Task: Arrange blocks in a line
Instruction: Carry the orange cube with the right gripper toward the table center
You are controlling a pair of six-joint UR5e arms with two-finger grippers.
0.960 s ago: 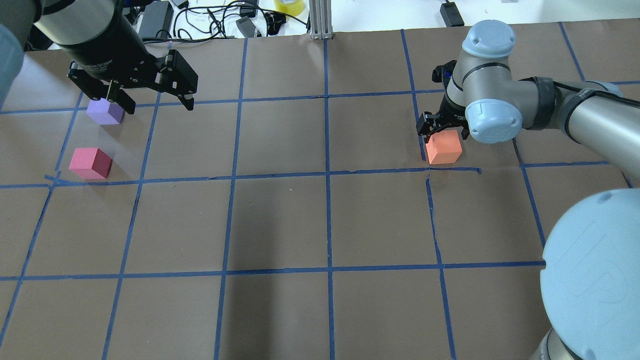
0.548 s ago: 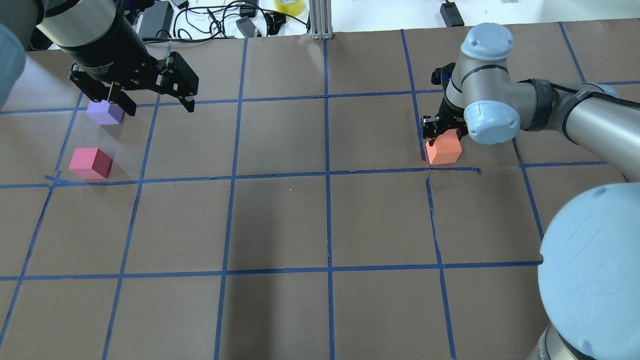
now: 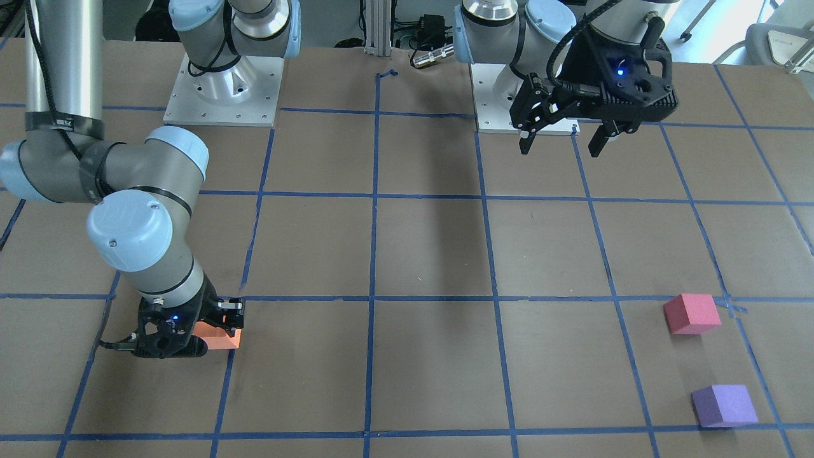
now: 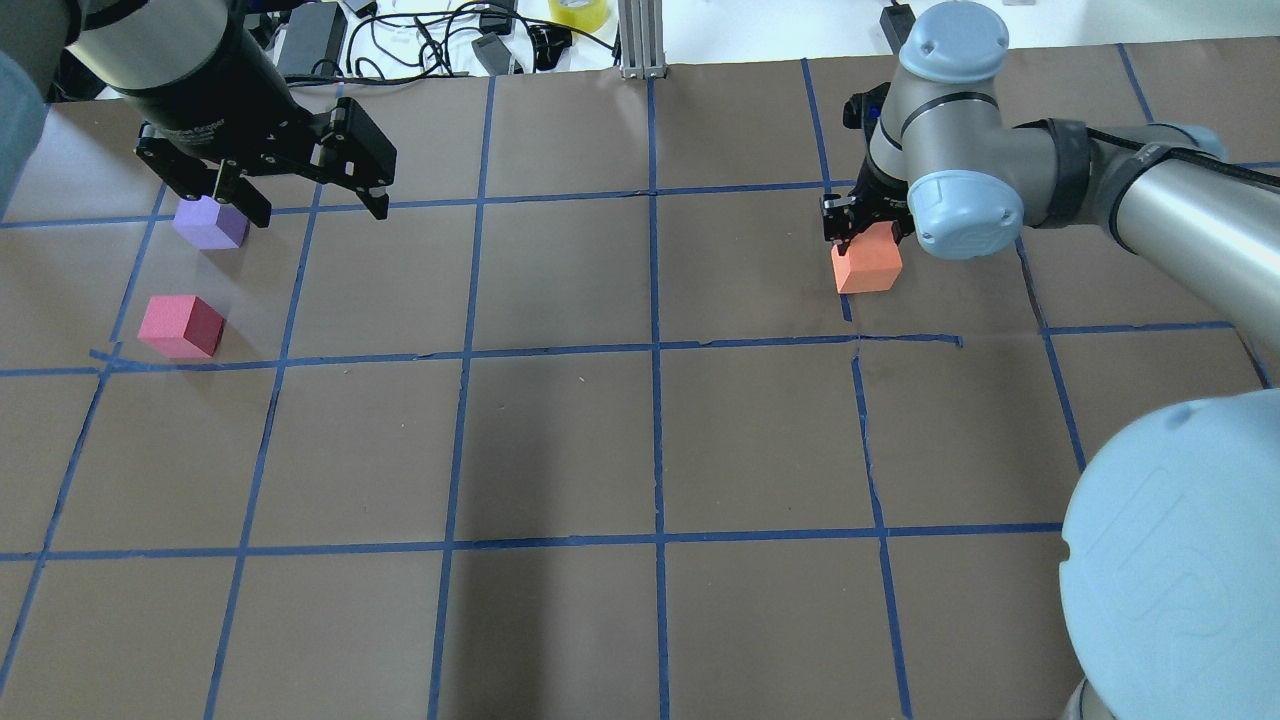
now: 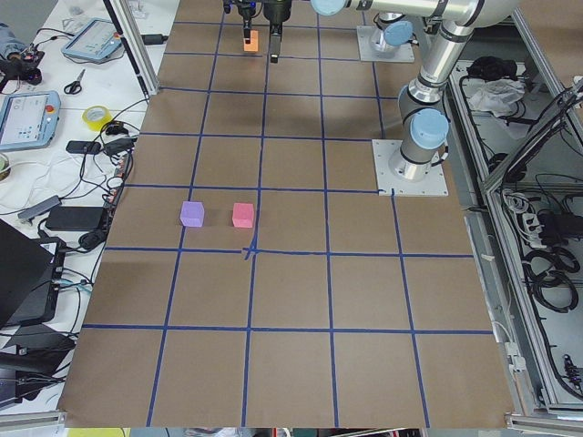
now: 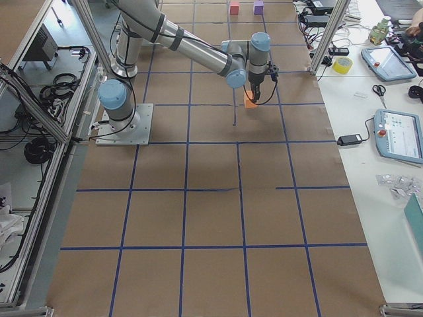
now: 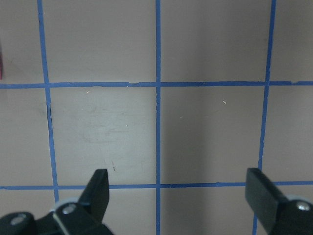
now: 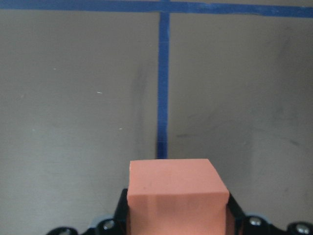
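Orange block [image 4: 866, 268], clamped between the closed fingers of the right gripper [image 4: 864, 232], sits over the right half of the counter [image 4: 560, 440], beside a blue tape line [image 4: 848, 310]. Reddish-pink block [image 4: 180, 326] and purple block [image 4: 210, 222] rest near each other, not touching, at the far left. Left gripper [image 4: 318, 212] hangs raised above the counter, its fingers spread wide and holding nothing.

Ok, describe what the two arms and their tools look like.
The left arm and right arm are silver-grey tubes with rounded pale-blue joint caps. A black cable is strapped along the right arm. The left tool and right tool are black, with two fingers each and a small blue light on the body.
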